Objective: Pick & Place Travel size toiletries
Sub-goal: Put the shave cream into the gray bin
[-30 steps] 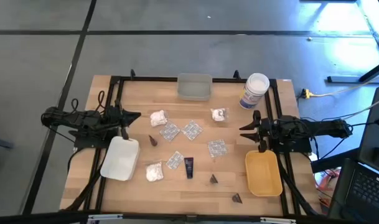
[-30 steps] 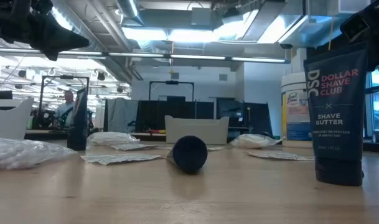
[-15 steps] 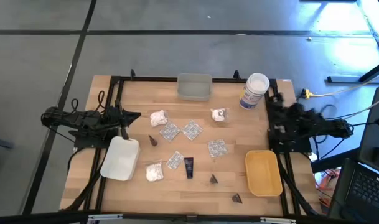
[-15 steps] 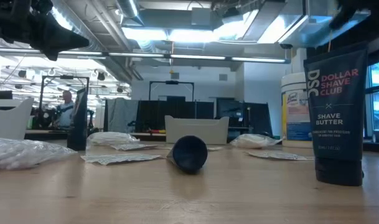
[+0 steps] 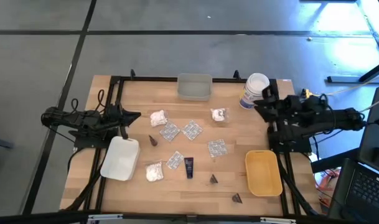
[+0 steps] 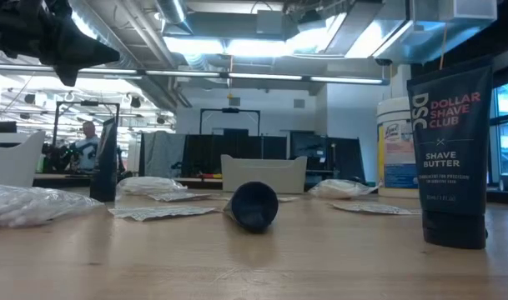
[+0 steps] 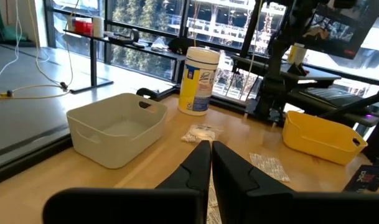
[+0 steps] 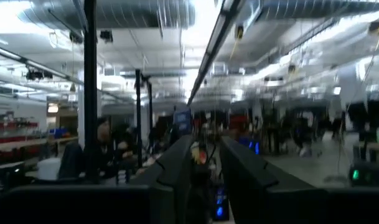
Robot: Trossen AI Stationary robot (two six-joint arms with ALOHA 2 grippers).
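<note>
1. Currently the right gripper [image 5: 261, 99] is raised at the right rim of the table [image 5: 133, 186], pointing toward the tall white jar [image 5: 254, 91] just beside its tip; its wrist view looks out level into the room, with a narrow gap showing between its two fingers [image 8: 177, 165] and nothing between them.
2. Behind and below that gripper, toward the near edge, sits the yellow tray [image 5: 263, 172].
3. Out past its tip, toward the table's middle, the toiletries lie untouched: a white puffy bundle [image 5: 219, 114] nearest, then silvery blister packets [image 5: 216, 148] and [image 5: 191, 130], well apart from the fingers.
4. Farther off lie the dark tube [image 5: 188, 167], two more white bundles [image 5: 157, 117] and [image 5: 154, 172], and small dark cones [image 5: 153, 140] and [image 5: 213, 179].
5. Meanwhile the left gripper [image 5: 134, 115] waits at the left side, fingers pressed together and empty, above the far end of the white tray [image 5: 121, 158].
6. Straight ahead of the left gripper's tips [image 7: 206, 163] a white bundle [image 7: 200, 133] rests on the wood, with the grey tray [image 7: 114, 127] to one side.
</note>
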